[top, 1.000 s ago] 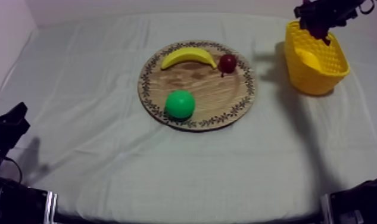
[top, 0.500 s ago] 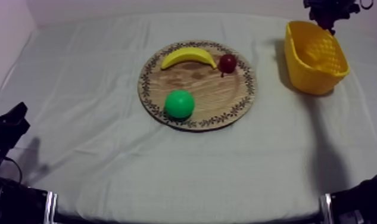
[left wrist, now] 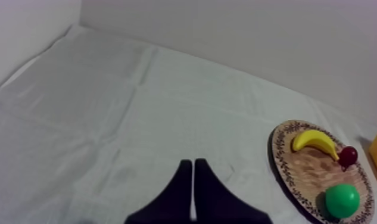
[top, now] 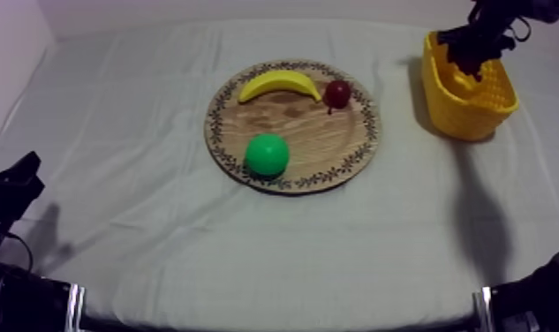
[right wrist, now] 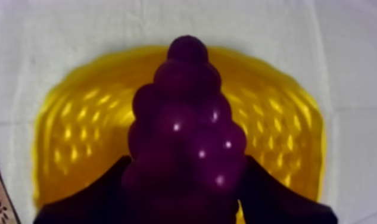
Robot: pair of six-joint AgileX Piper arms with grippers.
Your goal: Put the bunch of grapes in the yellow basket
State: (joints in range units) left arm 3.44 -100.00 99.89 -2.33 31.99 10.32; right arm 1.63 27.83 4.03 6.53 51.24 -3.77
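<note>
Most is looking done: my right gripper is clamping the bunch of grapes over the yellow basket, release pending; my left gripper is idling, fingers together, empty.

Board on middle of table. On it: banana at back, small fruit just right of banana, ball at front. Basket far right, well apart; grapes over basket.

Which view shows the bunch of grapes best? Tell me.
The right wrist view: the bunch of grapes sits large in the right claw, over the yellow basket. The top view gives a small dark shape at the basket; the left wrist view faces mostly bare cloth.
</note>
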